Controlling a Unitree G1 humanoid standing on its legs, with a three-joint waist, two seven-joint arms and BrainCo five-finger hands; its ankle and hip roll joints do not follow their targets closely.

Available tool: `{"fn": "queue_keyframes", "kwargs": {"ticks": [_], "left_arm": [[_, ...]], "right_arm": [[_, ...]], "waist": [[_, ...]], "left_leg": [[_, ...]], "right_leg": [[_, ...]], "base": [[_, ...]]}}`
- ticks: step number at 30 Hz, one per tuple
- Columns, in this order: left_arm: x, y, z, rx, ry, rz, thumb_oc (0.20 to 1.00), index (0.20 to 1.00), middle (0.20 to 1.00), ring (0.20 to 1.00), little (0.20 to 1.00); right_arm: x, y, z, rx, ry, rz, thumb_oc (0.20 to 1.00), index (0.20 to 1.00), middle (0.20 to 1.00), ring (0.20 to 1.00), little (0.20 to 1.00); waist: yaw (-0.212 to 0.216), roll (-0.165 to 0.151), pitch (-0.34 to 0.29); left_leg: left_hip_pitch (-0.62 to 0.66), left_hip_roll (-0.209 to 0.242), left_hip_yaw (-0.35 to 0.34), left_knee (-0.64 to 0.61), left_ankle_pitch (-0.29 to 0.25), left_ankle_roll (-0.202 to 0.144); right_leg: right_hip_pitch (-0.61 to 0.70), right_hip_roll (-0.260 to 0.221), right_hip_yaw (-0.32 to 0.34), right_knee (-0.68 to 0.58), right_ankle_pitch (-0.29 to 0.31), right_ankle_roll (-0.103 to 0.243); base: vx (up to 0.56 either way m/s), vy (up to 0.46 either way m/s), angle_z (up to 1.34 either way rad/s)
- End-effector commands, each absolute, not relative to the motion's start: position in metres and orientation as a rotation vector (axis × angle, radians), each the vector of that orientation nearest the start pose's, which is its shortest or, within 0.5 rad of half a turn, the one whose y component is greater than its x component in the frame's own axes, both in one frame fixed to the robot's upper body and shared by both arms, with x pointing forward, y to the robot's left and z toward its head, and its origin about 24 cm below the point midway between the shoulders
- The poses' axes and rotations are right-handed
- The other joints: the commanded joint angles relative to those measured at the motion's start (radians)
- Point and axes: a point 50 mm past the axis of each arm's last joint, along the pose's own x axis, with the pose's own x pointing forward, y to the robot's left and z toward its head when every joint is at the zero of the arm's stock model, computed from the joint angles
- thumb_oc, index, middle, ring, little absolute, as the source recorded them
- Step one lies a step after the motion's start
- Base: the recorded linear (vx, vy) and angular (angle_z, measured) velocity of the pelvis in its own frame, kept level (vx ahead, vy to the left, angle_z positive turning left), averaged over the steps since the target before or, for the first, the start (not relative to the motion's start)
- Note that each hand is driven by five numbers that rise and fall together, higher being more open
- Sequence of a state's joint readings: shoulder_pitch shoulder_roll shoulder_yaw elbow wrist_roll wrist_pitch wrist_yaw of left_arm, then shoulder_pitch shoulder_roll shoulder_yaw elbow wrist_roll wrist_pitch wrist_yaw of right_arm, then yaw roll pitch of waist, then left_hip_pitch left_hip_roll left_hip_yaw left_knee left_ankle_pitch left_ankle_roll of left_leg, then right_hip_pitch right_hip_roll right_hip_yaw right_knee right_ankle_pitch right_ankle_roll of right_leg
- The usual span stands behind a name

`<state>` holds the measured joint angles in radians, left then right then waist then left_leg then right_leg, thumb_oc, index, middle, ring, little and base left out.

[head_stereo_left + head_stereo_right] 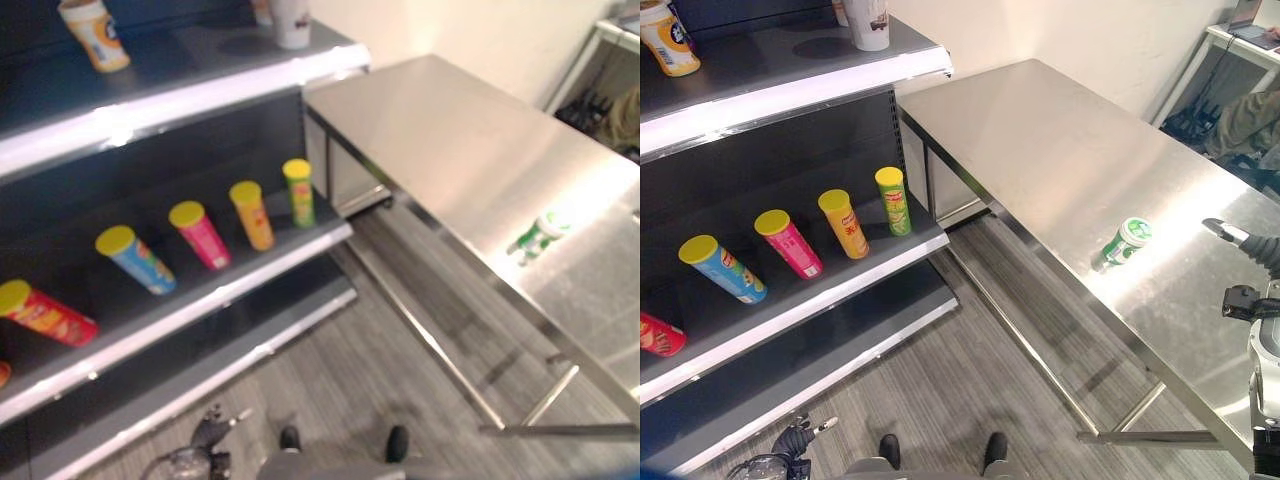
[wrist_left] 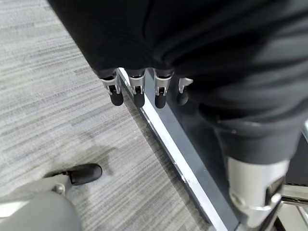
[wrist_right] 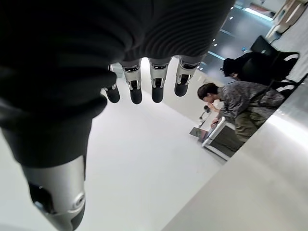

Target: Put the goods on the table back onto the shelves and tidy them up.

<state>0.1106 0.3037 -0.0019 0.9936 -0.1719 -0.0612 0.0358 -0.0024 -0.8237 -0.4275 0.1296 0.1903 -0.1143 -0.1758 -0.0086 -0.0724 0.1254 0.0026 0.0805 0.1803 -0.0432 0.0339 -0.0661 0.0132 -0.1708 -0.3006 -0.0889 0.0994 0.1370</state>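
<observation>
Stainless surface (image 1: 1060,150) carrying one green can (image 1: 1124,241) left lying unshelved, well apart from the shelf (image 1: 800,300) tubes (image 1: 847,223); right robot hand (image 3: 144,86) and left robot hand (image 2: 139,89) are shown released, nothing grasped.

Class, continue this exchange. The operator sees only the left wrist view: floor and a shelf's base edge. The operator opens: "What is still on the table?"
Observer: One green can with a white lid, on the steel table.
Operator: Is the right hand on it?
Observer: No. The right hand is beside it, open, not touching.
Operator: What is shelved?
Observer: A row of yellow-lidded tubes on the middle shelf.
</observation>
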Motion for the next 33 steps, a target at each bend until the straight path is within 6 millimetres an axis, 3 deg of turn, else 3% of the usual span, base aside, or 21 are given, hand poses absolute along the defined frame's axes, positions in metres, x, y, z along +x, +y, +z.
{"fn": "queue_keyframes", "kwargs": {"ticks": [1, 10, 16, 21, 28, 33], "left_arm": [[0.112, 0.285, -0.130, 0.232, 0.982, 0.270, 1.000, 1.000, 1.000, 1.000, 1.000], [0.097, 0.282, -0.136, 0.214, 1.029, 0.269, 1.000, 1.000, 1.000, 1.000, 1.000], [0.091, 0.281, -0.139, 0.226, 1.052, 0.248, 1.000, 1.000, 1.000, 1.000, 1.000], [0.092, 0.282, -0.137, 0.230, 1.045, 0.247, 1.000, 1.000, 1.000, 1.000, 1.000], [0.088, 0.282, -0.138, 0.227, 1.049, 0.250, 1.000, 1.000, 1.000, 1.000, 1.000], [0.086, 0.279, -0.139, 0.232, 1.054, 0.241, 1.000, 1.000, 1.000, 1.000, 1.000]], "right_arm": [[0.232, -0.376, 0.189, -0.575, -0.310, -0.540, 1.000, 1.000, 1.000, 1.000, 1.000], [0.231, -0.384, 0.174, -0.590, -0.213, -0.533, 1.000, 1.000, 1.000, 1.000, 1.000], [0.231, -0.389, 0.146, -0.583, -0.076, -0.511, 1.000, 1.000, 1.000, 1.000, 1.000], [0.237, -0.380, 0.134, -0.578, -0.036, -0.439, 1.000, 1.000, 1.000, 1.000, 1.000], [0.240, -0.379, 0.129, -0.656, 0.007, -0.419, 1.000, 1.000, 1.000, 1.000, 1.000], [0.253, -0.377, 0.135, -0.712, -0.009, -0.456, 1.000, 1.000, 1.000, 1.000, 1.000]], "waist": [[0.017, -0.028, -0.028], [0.018, -0.024, -0.036], [0.020, -0.018, -0.030], [0.026, -0.012, -0.022], [0.037, -0.004, -0.016], [0.052, 0.011, -0.005]], "left_leg": [[0.017, -0.011, -0.026, -0.001, -0.068, -0.013], [0.061, 0.000, -0.017, -0.037, -0.064, -0.018], [0.061, 0.005, -0.025, -0.040, -0.062, -0.024], [0.056, 0.011, -0.031, -0.043, -0.054, -0.030], [0.045, 0.016, -0.044, -0.044, -0.048, -0.037], [0.033, 0.016, -0.059, -0.044, -0.041, -0.040]], "right_leg": [[0.003, 0.006, 0.053, 0.045, -0.055, 0.033], [0.010, 0.003, 0.055, 0.048, -0.059, 0.037], [0.005, 0.003, 0.044, 0.048, -0.061, 0.039], [0.001, 0.004, 0.036, 0.040, -0.061, 0.039], [0.002, 0.005, 0.015, 0.034, -0.062, 0.037], [0.000, 0.004, 0.001, 0.029, -0.062, 0.035]], "base": [[0.08, 0.054, -0.19], [0.05, 0.017, -0.08], [0.02, -0.003, 0.01], [0.01, -0.005, 0.02], [0.02, -0.024, 0.05], [0.02, -0.027, 0.10]]}}
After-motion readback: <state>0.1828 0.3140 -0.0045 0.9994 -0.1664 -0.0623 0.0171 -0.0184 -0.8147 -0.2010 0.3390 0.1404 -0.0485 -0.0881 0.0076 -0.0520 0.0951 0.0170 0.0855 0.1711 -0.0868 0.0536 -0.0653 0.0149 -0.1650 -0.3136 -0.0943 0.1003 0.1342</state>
